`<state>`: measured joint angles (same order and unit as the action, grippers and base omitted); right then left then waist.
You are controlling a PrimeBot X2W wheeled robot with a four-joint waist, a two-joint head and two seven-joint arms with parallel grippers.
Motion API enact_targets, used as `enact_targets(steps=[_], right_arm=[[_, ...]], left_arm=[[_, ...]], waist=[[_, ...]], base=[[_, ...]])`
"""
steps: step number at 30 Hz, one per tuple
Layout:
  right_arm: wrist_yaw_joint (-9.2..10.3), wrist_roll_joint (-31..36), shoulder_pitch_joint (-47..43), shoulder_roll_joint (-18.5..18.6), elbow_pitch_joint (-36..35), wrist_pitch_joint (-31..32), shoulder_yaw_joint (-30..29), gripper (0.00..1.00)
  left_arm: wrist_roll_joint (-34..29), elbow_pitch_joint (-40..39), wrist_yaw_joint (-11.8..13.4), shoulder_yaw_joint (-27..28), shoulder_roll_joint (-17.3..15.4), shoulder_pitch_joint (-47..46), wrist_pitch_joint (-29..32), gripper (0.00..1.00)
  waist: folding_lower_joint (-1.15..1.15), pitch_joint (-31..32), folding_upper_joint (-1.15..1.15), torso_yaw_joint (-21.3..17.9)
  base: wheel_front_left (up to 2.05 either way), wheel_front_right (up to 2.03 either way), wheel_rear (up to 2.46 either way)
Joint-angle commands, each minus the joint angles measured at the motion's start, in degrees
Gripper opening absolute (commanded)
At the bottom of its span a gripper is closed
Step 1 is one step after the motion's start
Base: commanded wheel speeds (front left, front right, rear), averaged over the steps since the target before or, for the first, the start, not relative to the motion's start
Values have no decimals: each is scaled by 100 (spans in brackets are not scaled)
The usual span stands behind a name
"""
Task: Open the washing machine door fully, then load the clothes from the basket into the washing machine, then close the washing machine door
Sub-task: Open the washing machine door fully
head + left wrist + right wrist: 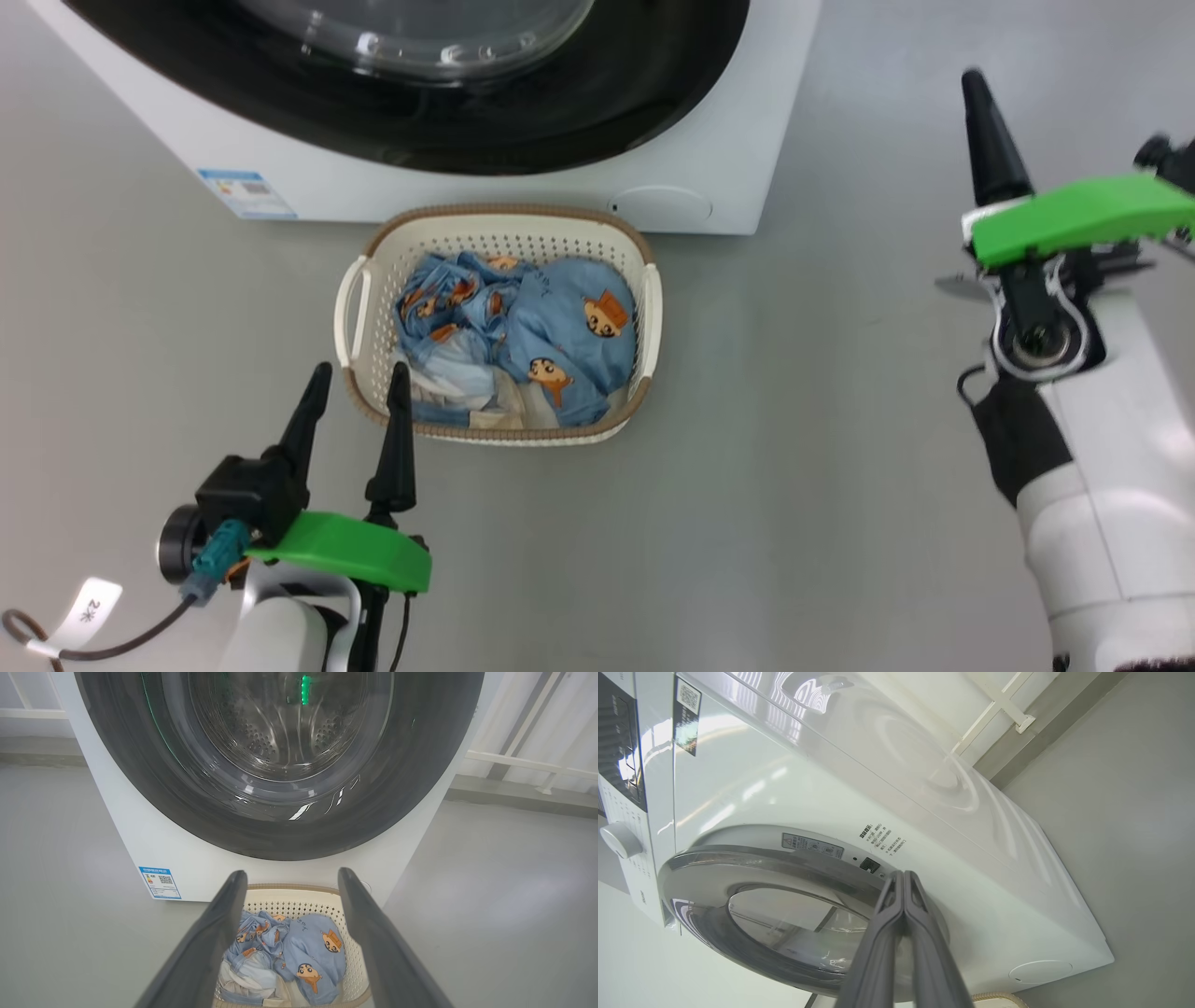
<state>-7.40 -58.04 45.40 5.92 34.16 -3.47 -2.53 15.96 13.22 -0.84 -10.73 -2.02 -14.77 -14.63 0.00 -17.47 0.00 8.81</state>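
Note:
The white washing machine [728,187] stands at the top of the head view. Its door [560,121] has a black rim and a glass bowl. From the side, the door [714,868] stands slightly ajar, and the latch slot [868,864] shows beside its rim. My right gripper [903,875] is shut on nothing, its tips close to that slot and the door's edge. The cream basket [504,213] sits on the floor before the machine, holding light blue clothes [560,317]. My left gripper [360,373] is open just left of the basket's near corner.
Grey floor lies to the left, right and front of the basket. A blue label sticker [247,193] and a round cover [661,203] sit low on the machine's front. A white railing [528,760] runs behind the machine. A control knob [619,841] shows on its panel.

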Motion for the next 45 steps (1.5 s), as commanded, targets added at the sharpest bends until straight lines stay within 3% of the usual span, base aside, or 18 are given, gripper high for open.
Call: enact_targets(steps=[1, 12, 23, 45], right_arm=[[-9, 59, 186, -60, -126, 49, 97, 0], [-9, 195, 1571, 119, 235, 869, 142, 0], [-9, -113, 2498, 63, 617, 1396, 114, 0], [-9, -1069, 3927, 30, 2180, 2737, -672, 0]], left_arm=[[39, -159, -15, 154, -86, -165, -37, 100], [299, -159, 68, -190, -86, -574, -37, 100], [459, -157, 106, -319, -86, -577, -37, 100], [718, -123, 170, -637, -86, -649, -37, 100]], waist=[[0, -215, 0, 155], [0, -730, 0, 445], [0, -962, 0, 624], [0, -1274, 0, 912]], base=[[0, 0, 0], [0, 0, 0], [0, 0, 0], [0, 0, 0]])
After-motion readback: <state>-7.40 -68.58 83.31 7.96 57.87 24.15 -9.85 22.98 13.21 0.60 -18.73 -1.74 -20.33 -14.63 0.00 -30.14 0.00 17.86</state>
